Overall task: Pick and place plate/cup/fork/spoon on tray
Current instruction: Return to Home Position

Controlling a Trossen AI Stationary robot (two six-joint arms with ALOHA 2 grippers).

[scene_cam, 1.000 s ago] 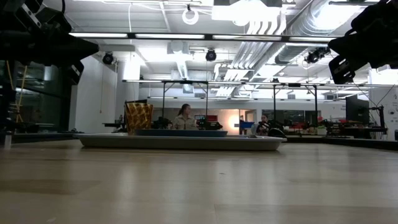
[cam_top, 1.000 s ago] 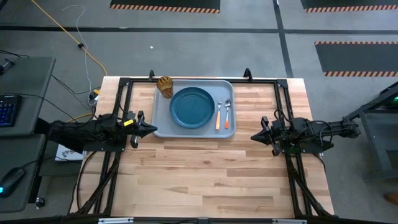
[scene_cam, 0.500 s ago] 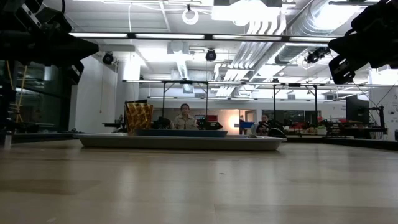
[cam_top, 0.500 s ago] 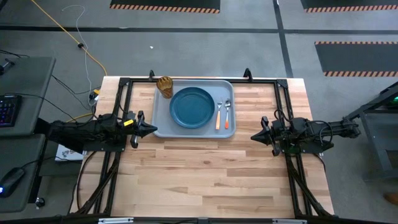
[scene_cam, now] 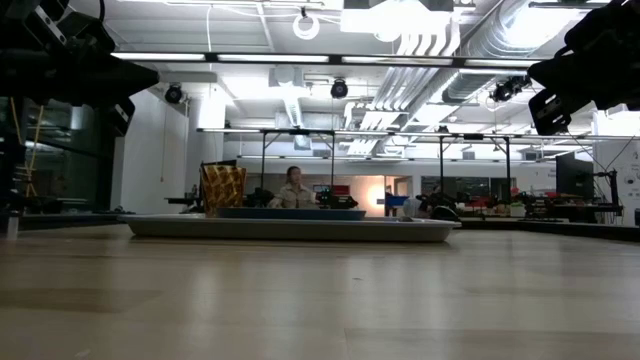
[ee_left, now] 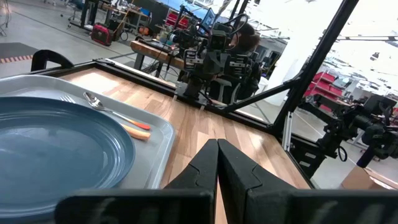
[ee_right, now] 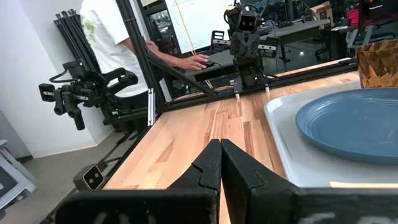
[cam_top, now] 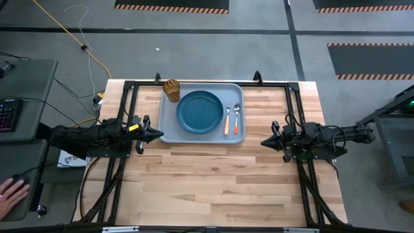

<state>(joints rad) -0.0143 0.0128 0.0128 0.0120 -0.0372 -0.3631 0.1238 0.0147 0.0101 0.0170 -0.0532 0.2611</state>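
Observation:
The pale grey-blue tray (cam_top: pixel 169 133) lies at the table's far middle. On it rest the dark blue plate (cam_top: pixel 200 111), the amber cup (cam_top: pixel 171 89) at its far left corner, and the orange-handled fork (cam_top: pixel 228 120) and spoon (cam_top: pixel 237 120) side by side right of the plate. My left gripper (cam_top: pixel 159 134) hovers shut and empty at the tray's near left corner; it also shows in the left wrist view (ee_left: pixel 217 163). My right gripper (cam_top: pixel 264 142) hovers shut and empty right of the tray; it also shows in the right wrist view (ee_right: pixel 220 163).
A black frame (cam_top: pixel 194 82) runs along the table's far edge and down both sides. Bare wood (cam_top: pixel 213 188) fills the near half of the table. A person's hand (cam_top: pixel 10 194) rests on a desk left of the table. A person (ee_right: pixel 118 37) stands beyond the left arm.

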